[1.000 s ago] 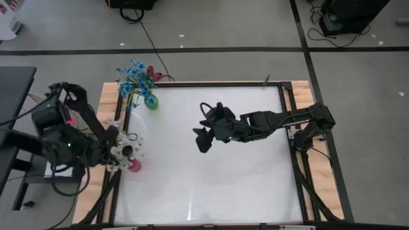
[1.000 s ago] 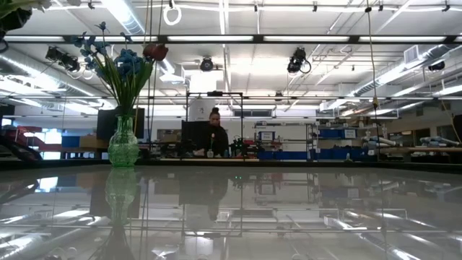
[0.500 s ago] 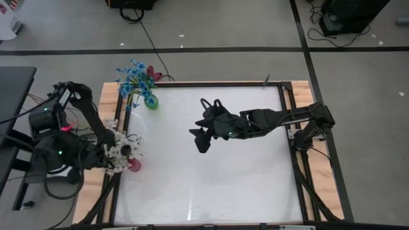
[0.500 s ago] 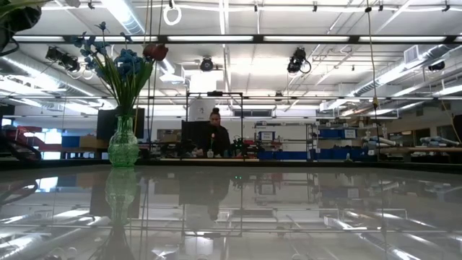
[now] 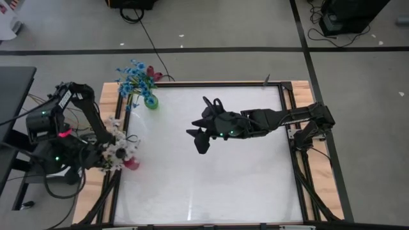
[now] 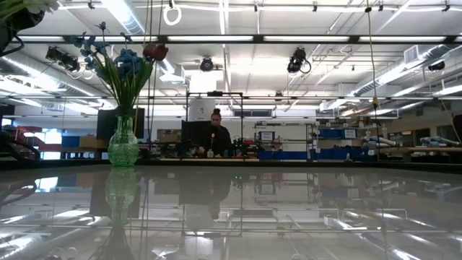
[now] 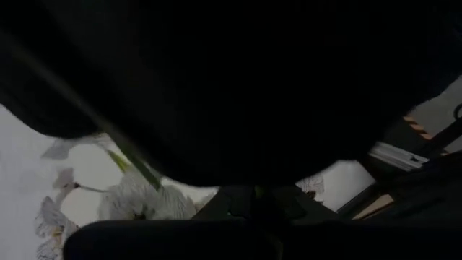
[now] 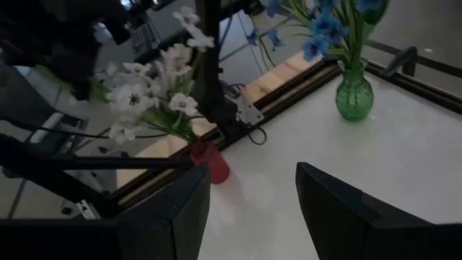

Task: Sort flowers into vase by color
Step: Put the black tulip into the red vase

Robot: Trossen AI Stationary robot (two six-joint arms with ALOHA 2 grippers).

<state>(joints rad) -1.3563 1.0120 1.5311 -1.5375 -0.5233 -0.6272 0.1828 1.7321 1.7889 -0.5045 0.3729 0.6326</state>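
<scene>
White flowers point(image 8: 144, 97) stand bunched in a red vase point(image 8: 211, 163) at the left edge of the white tabletop point(image 5: 217, 172). Blue flowers point(image 5: 134, 75) and one dark red head fill a green glass vase point(image 6: 123, 144) at the far left corner. The left pincer point(image 5: 110, 153) sits over the white bunch, clenched; a green stem point(image 7: 133, 162) crosses its wrist view, but a grip cannot be confirmed. The right pincer point(image 5: 199, 139) hovers mid-tabletop, released and empty, facing both vases.
</scene>
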